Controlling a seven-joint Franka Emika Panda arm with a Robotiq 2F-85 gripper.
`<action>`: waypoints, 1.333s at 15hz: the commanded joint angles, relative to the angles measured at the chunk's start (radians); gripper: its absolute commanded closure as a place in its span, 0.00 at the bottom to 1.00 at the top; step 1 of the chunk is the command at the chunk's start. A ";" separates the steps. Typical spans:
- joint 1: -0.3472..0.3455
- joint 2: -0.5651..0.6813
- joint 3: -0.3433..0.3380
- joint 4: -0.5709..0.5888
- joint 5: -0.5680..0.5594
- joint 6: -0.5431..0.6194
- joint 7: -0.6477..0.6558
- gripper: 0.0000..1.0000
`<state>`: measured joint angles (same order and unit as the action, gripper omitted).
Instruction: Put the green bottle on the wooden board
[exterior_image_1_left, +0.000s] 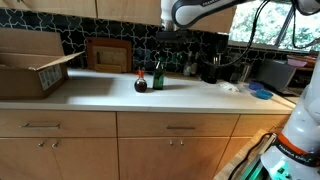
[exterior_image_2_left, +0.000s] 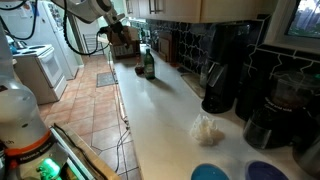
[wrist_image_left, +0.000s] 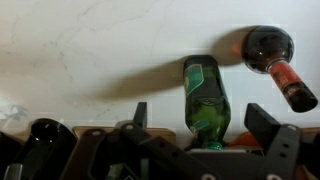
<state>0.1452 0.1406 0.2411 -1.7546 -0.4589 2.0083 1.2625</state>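
The green bottle stands upright on the white counter, next to a squat dark bottle with a red cap. Both also show in the wrist view, the green bottle and the red-capped one. The wooden board leans against the backsplash to the side of them. My gripper is open and empty. It hangs well above the green bottle, whose body shows between the two fingers in the wrist view. In an exterior view the gripper is near the top edge.
An open cardboard box sits on the counter beyond the board. A coffee machine, crumpled paper and blue bowls stand on the other end of the counter. A stove stands across the floor.
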 joint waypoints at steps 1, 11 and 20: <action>0.071 0.111 -0.053 0.142 0.002 -0.046 0.182 0.00; 0.116 0.181 -0.152 0.260 0.001 -0.033 0.303 0.00; 0.175 0.289 -0.202 0.341 -0.124 -0.033 0.456 0.00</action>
<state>0.2769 0.3544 0.0765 -1.4736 -0.5193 1.9761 1.6298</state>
